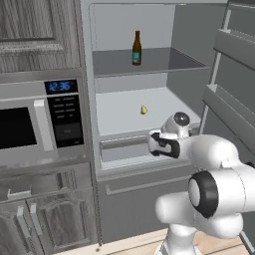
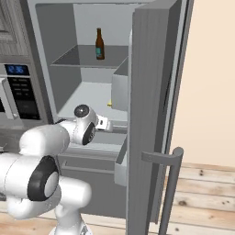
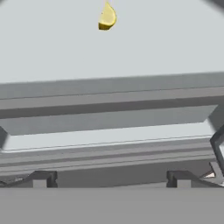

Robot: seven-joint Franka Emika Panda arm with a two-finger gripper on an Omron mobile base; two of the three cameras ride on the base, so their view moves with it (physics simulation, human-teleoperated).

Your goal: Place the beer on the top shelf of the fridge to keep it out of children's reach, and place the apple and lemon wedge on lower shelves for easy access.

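The fridge [image 1: 187,35] stands open. The beer [image 1: 137,48], a brown bottle with a teal label, stands upright on the top shelf [image 1: 164,62], also seen as the beer [image 2: 99,44]. The lemon wedge [image 1: 143,109] lies on a pale lower shelf [image 1: 117,119]; in the hand view the lemon wedge [image 3: 106,18] sits far back on it. My gripper [image 3: 111,179] is open with nothing between its fingertips [image 3: 43,178]. It hovers low in front of the drawer front [image 3: 109,118], below and nearer than the wedge. The hand [image 1: 162,144] points into the fridge. The apple is out of view.
A microwave [image 1: 30,124] with a blue clock sits left of the fridge, with wooden cabinets [image 1: 45,219] below it. The open fridge door [image 2: 151,114] with its bins [image 1: 234,47] stands close on the right, its handle [image 2: 172,183] low down.
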